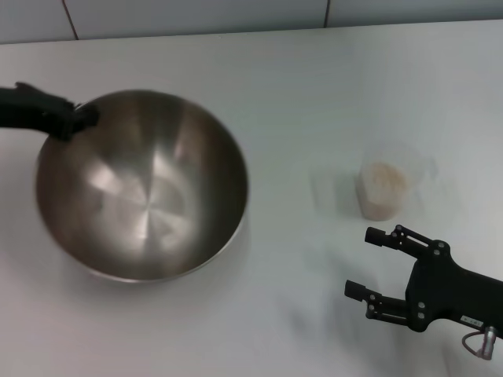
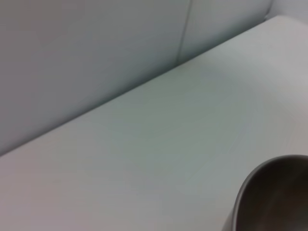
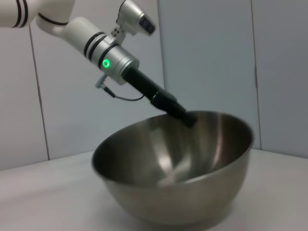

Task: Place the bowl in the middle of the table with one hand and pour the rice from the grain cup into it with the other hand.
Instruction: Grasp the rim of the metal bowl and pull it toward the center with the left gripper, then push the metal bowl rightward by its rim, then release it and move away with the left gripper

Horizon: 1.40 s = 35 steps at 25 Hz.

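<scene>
Nearest the camera, the right gripper (image 1: pixel 368 264) hovers low at the near right of the table (image 1: pixel 314 94), its jaws spread wide and holding nothing. Just beyond it, apart from the fingertips, stands the grain cup (image 1: pixel 387 185), upright with rice (image 1: pixel 385 179) inside. Well to the left, the bowl (image 1: pixel 141 184) sits tilted, its far-left rim raised and clenched by the left gripper (image 1: pixel 78 118). The right wrist view shows that gripper (image 3: pixel 188 119) on the bowl's (image 3: pixel 178 168) rim.
</scene>
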Each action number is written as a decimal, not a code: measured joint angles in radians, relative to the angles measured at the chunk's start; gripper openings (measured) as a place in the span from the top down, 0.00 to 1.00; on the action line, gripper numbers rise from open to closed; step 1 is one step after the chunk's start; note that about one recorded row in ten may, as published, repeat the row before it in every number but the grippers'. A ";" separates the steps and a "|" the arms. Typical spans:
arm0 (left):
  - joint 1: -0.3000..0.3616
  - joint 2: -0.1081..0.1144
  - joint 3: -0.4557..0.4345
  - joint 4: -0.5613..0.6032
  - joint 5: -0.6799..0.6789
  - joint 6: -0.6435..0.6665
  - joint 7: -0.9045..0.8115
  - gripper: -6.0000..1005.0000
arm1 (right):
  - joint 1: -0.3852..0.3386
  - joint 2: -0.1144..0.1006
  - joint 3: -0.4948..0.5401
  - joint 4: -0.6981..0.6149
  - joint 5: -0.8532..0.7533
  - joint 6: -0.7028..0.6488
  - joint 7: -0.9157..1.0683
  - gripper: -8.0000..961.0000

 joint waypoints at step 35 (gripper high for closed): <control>-0.219 -0.009 0.111 -0.323 -0.078 -0.195 0.031 0.88 | 0.009 0.002 -0.007 0.012 -0.002 0.014 0.001 0.13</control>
